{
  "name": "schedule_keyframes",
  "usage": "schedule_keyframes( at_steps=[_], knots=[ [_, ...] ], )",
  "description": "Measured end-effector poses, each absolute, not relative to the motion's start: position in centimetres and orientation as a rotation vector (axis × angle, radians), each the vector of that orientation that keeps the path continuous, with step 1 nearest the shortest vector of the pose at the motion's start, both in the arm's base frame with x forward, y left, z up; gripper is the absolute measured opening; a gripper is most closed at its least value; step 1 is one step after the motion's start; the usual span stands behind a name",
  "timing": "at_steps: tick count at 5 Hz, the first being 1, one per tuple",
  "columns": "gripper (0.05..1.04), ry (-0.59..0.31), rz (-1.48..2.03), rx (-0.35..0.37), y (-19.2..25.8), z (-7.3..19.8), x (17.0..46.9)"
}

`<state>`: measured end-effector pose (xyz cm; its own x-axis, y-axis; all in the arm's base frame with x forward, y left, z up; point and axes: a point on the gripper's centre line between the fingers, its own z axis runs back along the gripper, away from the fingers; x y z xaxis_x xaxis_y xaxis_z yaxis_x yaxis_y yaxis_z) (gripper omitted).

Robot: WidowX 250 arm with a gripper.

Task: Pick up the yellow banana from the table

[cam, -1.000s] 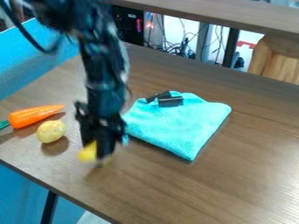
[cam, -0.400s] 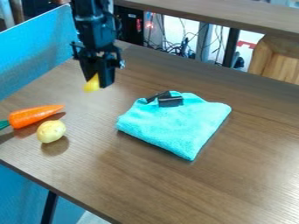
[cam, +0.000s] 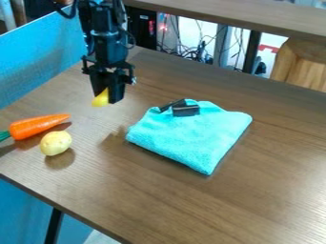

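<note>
Claw [cam: 109, 99], black: closed on yellow item [cam: 100, 99], above table [cam: 267, 190]. Carrot [cam: 39, 126], orange: lower left of claw. Potato [cam: 56, 143], pale yellow: below claw's left, near carrot. Cloth [cam: 191, 138], turquoise: lower right of claw, black pieces [cam: 185, 110] atop.

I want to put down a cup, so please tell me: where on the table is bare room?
Bare wood lies right of the blue cloth, and in front, between cloth and table edge. It is crowded at left, where the carrot and potato lie close; black pieces sit on the cloth. The gripper hangs behind, holding something yellow.
</note>
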<state>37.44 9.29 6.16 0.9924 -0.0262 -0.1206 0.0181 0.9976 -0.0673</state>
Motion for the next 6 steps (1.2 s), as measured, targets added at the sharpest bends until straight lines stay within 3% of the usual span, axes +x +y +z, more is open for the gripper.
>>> schedule_keyframes(
  at_steps=[2, 4, 5, 6],
  knots=[
    [0.451, 0.217, -0.015, -0.039, 10.4, 2.7, 38.9],
    [0.497, 0.203, -0.007, -0.040, 10.3, 2.5, 39.4],
    [0.798, 0.208, -0.035, -0.041, 9.4, 2.6, 38.9],
    [1.012, 0.168, -0.044, -0.078, 8.6, 3.2, 38.6]
  ],
)
